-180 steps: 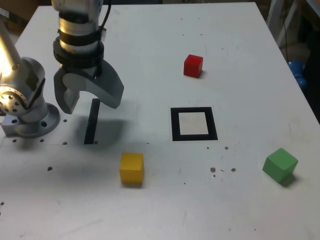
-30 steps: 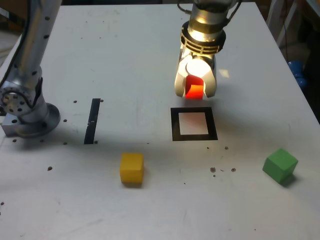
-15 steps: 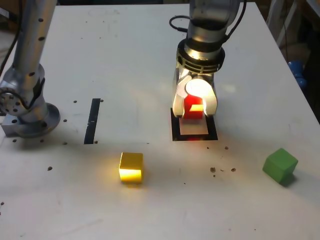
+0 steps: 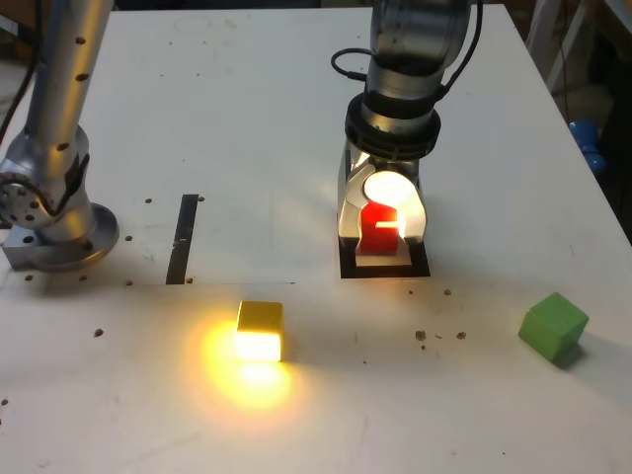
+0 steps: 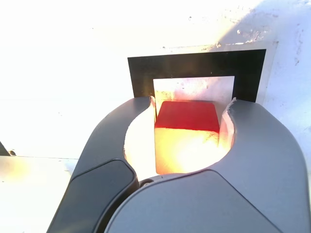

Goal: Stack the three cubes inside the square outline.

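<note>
Jaws [image 4: 382,237] gripping red cube [image 4: 378,227] over square outline [image 4: 384,272]. Off-centre release could leave 1st cube on black border, skewing stack. Yellow cube [image 4: 260,331], green cube [image 4: 554,327] on table [image 4: 474,395]; glare may hide edges, causing misaligned placing.

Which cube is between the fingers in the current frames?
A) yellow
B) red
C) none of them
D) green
B: the red cube sits between the fingers over the square outline, while the yellow cube and green cube lie apart on the table.
</note>
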Action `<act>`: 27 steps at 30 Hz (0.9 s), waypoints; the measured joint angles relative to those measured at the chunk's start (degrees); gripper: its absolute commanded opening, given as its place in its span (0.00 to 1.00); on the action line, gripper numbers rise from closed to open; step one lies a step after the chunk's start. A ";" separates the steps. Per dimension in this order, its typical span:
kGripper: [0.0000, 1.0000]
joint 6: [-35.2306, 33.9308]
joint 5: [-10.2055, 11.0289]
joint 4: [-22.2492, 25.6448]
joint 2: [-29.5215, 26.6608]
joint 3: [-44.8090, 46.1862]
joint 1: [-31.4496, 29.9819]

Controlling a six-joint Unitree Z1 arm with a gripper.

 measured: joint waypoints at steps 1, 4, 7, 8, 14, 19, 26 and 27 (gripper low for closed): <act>0.66 0.01 -0.11 -0.33 0.06 0.22 0.00; 0.95 0.20 -0.48 -1.19 0.23 1.12 0.00; 0.99 0.36 -0.86 -1.75 0.30 1.93 0.00; 0.99 0.36 -0.91 -1.80 0.30 2.12 0.00; 0.99 0.32 -0.60 -1.91 0.13 2.58 0.00; 0.99 -0.30 0.96 -1.60 -2.07 3.49 0.00; 0.99 -3.09 2.32 1.32 -6.19 6.24 -1.88; 0.99 -3.92 2.49 1.75 -7.13 6.72 -2.64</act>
